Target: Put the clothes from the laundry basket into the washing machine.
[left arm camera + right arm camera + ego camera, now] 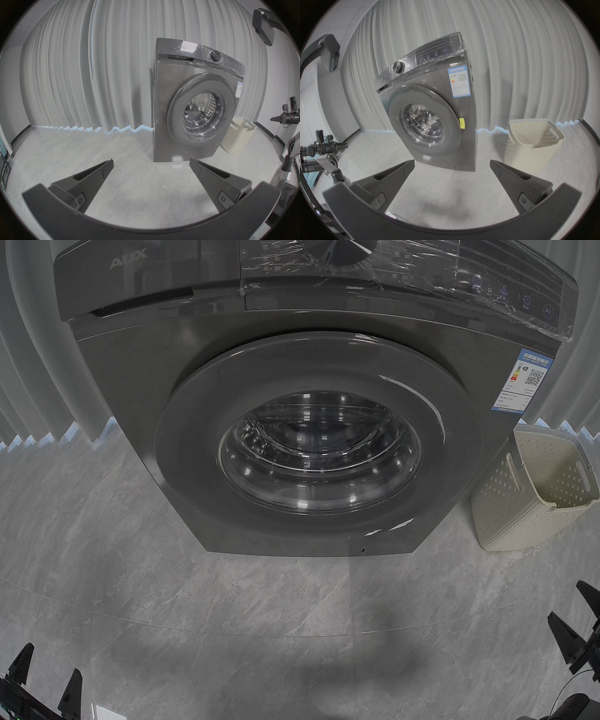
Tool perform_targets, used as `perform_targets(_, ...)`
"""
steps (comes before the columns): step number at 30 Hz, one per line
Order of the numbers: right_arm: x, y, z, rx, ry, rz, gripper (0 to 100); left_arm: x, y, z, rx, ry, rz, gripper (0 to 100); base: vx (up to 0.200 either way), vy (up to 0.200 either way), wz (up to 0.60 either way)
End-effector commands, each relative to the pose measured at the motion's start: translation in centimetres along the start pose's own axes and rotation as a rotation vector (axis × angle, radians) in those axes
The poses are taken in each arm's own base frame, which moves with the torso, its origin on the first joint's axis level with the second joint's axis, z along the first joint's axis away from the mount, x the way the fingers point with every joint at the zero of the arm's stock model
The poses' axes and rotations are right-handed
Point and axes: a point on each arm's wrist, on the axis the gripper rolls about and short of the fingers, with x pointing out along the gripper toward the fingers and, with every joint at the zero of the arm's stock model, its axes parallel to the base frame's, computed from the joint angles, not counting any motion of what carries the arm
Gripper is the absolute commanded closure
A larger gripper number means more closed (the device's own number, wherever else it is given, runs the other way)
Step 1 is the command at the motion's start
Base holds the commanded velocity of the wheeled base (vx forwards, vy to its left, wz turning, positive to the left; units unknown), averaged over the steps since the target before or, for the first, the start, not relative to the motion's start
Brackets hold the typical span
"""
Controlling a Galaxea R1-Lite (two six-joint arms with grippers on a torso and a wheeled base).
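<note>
Low at left over the grey floor (250,609): left gripper (51,660), fingers spread apart, gripping nothing. In the middle: washing machine (131,371) facing forward, round door (319,449) shut (drum (312,427) visible through the glass). Just beside its right side: laundry basket (537,490), standing on the floor. Low at right: right gripper (565,600), likewise spread apart, gripping nothing.

a dark grey front-loading washing machine (137,365) stands upright, its round glass-windowed door (319,449) shut and clear film over its control panel. just beside it, on the robot's right, a cream perforated laundry basket (537,502) sits on the floor.
</note>
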Motion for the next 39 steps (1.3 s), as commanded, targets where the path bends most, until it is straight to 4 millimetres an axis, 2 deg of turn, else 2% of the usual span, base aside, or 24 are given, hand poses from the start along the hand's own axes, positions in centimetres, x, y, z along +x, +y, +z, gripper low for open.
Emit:
perform_targets(1,-5.1,0.5,-1.6,-0.051,-0.186,-0.111,0,0.0,0.0,-0.5,0.000,0.004,0.000,0,0.000,0.000,0.00)
perform_targets(5,-5.1,0.6,-1.2,-0.057,-0.208,-0.168,0,0.0,0.0,-0.5,0.000,0.004,0.000,0,0.000,0.000,0.00)
perform_targets(8,-5.0,0.6,-1.7,-0.067,-0.194,-0.197,0,0.0,0.0,-0.5,0.000,0.004,0.000,0,0.000,0.000,0.00)
perform_targets(10,-4.7,0.5,-3.8,-0.080,-0.134,-0.200,0,0.0,0.0,-0.5,0.000,0.004,0.000,0,0.000,0.000,0.00)
perform_targets(14,-5.1,0.6,-5.8,-0.073,-0.012,-0.247,0,0.0,0.0,-0.5,0.001,0.004,0.000,0,0.000,0.000,0.00)
perform_targets(18,-5.1,0.4,-6.0,-0.052,0.007,-0.344,0,0.0,0.0,-0.5,0.000,0.004,0.000,0,0.000,0.000,0.00)
perform_targets(39,-5.1,0.5,-6.0,-0.056,0.007,-0.303,0,0.0,0.0,-0.5,0.000,0.004,0.000,0,0.000,0.000,0.00)
